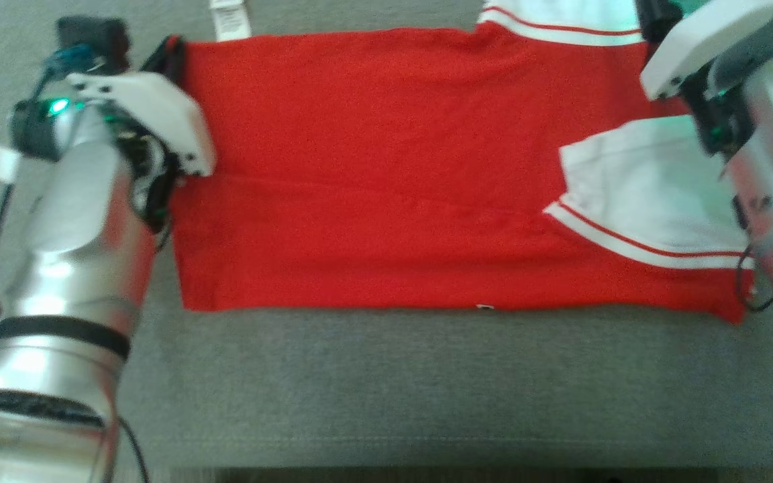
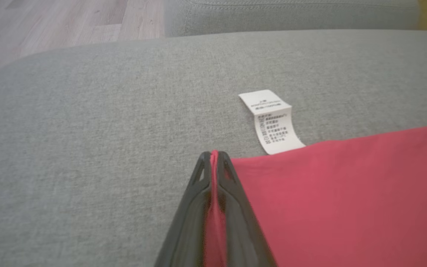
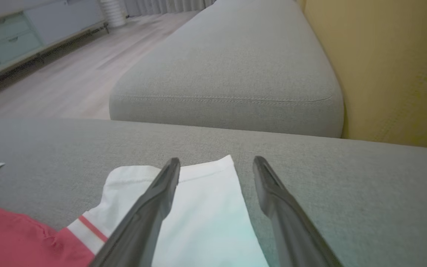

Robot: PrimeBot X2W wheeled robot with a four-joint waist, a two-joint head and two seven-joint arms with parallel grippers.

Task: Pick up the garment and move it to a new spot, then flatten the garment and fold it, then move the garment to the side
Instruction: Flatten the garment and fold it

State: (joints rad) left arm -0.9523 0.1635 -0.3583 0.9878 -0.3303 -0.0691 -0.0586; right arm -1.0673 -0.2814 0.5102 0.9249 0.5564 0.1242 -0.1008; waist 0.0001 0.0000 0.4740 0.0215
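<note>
You see garment (image 1: 386, 168) flat on grey cushion (image 1: 386, 389), red body, white sleeves. Your left jaws closed tight, pinching red corner beside care label (image 2: 272, 122). Your right jaws wide apart, holding nothing, over white sleeve (image 3: 206, 222).

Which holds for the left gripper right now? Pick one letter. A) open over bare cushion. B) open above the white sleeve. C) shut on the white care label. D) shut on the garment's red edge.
D: in the left wrist view the left gripper is closed with red cloth of the garment pinched between its fingers; the care label lies free beside it.
</note>
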